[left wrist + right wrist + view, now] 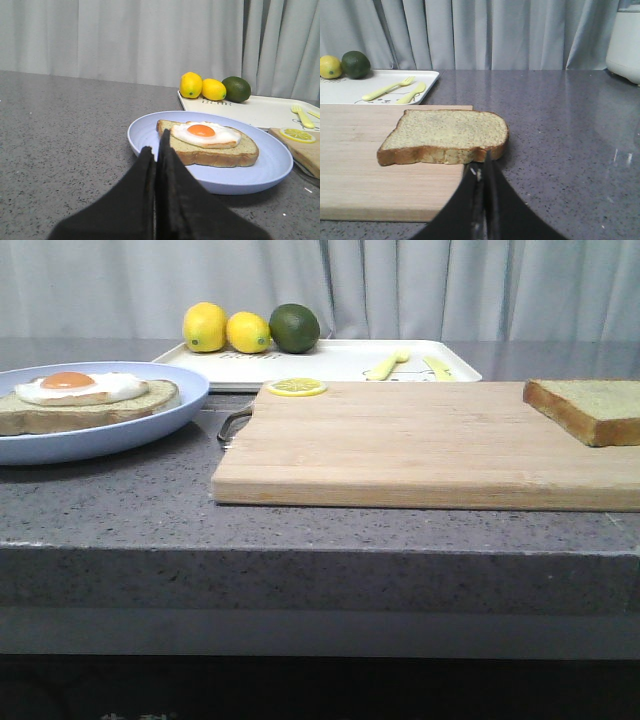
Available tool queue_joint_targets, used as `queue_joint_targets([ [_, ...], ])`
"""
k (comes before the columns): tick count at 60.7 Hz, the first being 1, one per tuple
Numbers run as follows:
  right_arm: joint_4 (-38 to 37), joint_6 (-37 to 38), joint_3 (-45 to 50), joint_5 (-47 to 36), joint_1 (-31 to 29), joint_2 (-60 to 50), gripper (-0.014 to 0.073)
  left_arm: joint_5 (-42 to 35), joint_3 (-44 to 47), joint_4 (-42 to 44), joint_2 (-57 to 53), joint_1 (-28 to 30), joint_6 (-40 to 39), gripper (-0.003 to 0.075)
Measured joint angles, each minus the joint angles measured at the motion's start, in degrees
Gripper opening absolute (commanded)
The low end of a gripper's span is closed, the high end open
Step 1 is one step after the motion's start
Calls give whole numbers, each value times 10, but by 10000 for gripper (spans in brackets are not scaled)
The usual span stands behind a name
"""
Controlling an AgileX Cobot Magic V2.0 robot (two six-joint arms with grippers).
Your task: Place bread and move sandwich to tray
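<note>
The bread (447, 135), a bare slice with brown crust, lies flat on the wooden cutting board (420, 440) toward the right edge of the bench, one corner overhanging the board's right end. Just short of its near crust sits the right gripper (481, 167), fingers pressed together and holding nothing. Toward the left edge, the sandwich (207, 142), so far a single slice topped with a fried egg (204, 134), rests on the pale-blue plate (150, 135). The left gripper (156, 150) sits at the plate's near rim, fingers likewise pinched together and empty. Along the back edge lies the white tray (330, 360), carrying two lemons (225, 330), a lime (294, 327) and yellow plastic cutlery (405, 365); a lemon slice (295, 387) sits on the board's far left corner.

The step in hand is judged to be picking up the bread, with nothing of the task done yet. To do it well, the right gripper should spread its fingers first, then take the slice by the overhanging corner or near crust, where one finger can pass beneath. A light grip is advisable, since the crumb looks soft and may crush. The slice should be lowered level and square over the egg, so the yolk is not pushed sideways.
</note>
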Motion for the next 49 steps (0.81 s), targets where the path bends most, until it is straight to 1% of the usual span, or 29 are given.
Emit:
queue_joint_targets([
  [31, 0, 0, 0, -2, 0, 0, -67, 0, 0, 0, 0, 0, 0, -18],
  [45, 0, 0, 0, -57, 0, 0, -67, -3, 0, 0, 0, 0, 0, -18],
  [49, 0, 0, 0, -77, 0, 0, -67, -22, 0, 0, 0, 0, 0, -18],
])
